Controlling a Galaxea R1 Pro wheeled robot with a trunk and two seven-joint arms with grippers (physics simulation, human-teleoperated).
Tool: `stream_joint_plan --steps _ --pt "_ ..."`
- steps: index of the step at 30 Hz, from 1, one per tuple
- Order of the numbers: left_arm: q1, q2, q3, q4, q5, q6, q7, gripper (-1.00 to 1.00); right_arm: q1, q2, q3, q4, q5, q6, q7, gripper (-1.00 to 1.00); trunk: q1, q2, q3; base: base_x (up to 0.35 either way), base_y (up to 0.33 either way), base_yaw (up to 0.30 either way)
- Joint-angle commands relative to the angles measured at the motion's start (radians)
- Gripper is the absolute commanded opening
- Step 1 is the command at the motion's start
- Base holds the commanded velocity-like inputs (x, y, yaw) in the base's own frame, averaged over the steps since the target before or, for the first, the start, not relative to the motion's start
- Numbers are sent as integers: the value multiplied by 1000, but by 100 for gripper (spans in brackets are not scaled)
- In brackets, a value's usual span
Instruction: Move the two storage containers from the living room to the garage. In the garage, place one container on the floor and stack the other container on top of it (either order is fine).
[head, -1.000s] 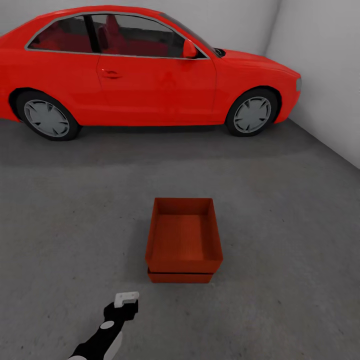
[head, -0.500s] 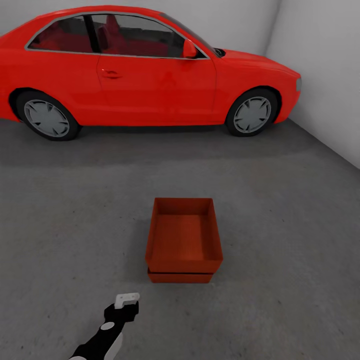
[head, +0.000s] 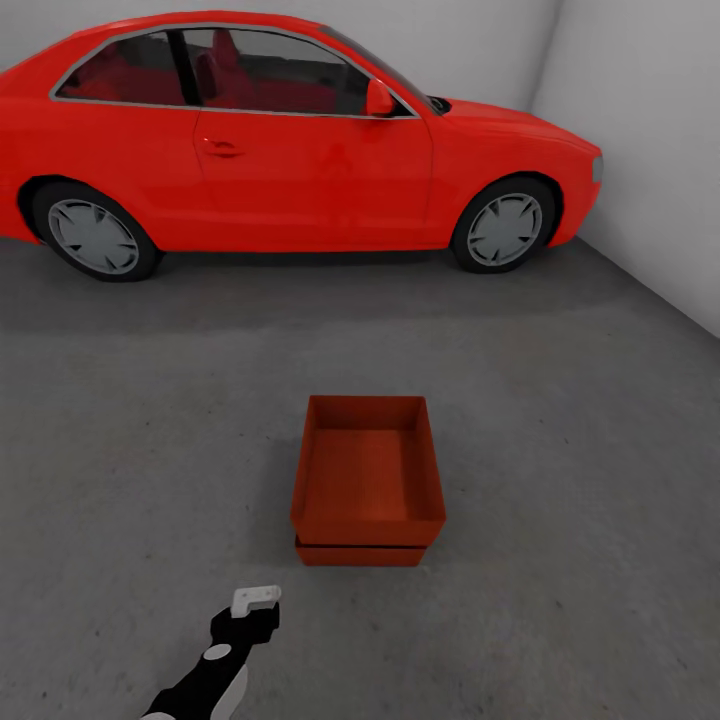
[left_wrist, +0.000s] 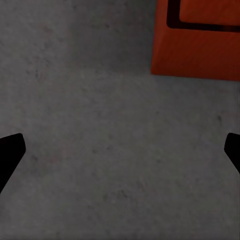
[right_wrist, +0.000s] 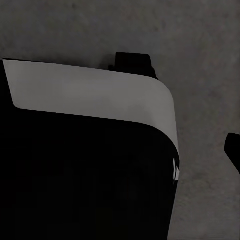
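The two storage containers stand stacked on the dark grey concrete floor (head: 150, 450) of the garage. The upper orange-red container (head: 368, 470) sits open-topped and empty on the lower container (head: 360, 554), of which a thin strip shows beneath a dark gap. My left gripper (head: 250, 610) hovers near the stack's front left corner, apart from it. In the left wrist view the left gripper (left_wrist: 120, 150) is open over bare concrete, with a corner of the stack (left_wrist: 197, 55) beyond it. My right gripper (right_wrist: 120, 150) is open, with one dark fingertip (right_wrist: 233, 150) at the frame's edge.
A red car (head: 280, 140) is parked side-on across the back, against white-grey walls (head: 640, 120). Open concrete lies around the stack on all sides. A black and white part of my own body (right_wrist: 90, 150) lies under the right wrist camera.
The left gripper has drifted a touch to the right; the stack, car and camera view are unchanged.
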Motion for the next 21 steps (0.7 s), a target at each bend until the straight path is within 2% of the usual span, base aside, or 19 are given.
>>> stream_joint_plan --steps 1,21 --pt "-1 -1 5 1 -3 -4 0 100 -2 0 0 5 7 -7 -5 100 0 0 -1 0 0 0" --pt "-1 -3 5 1 -2 -4 0 100 -2 0 0 5 7 -7 -5 100 0 0 -1 0 0 0"
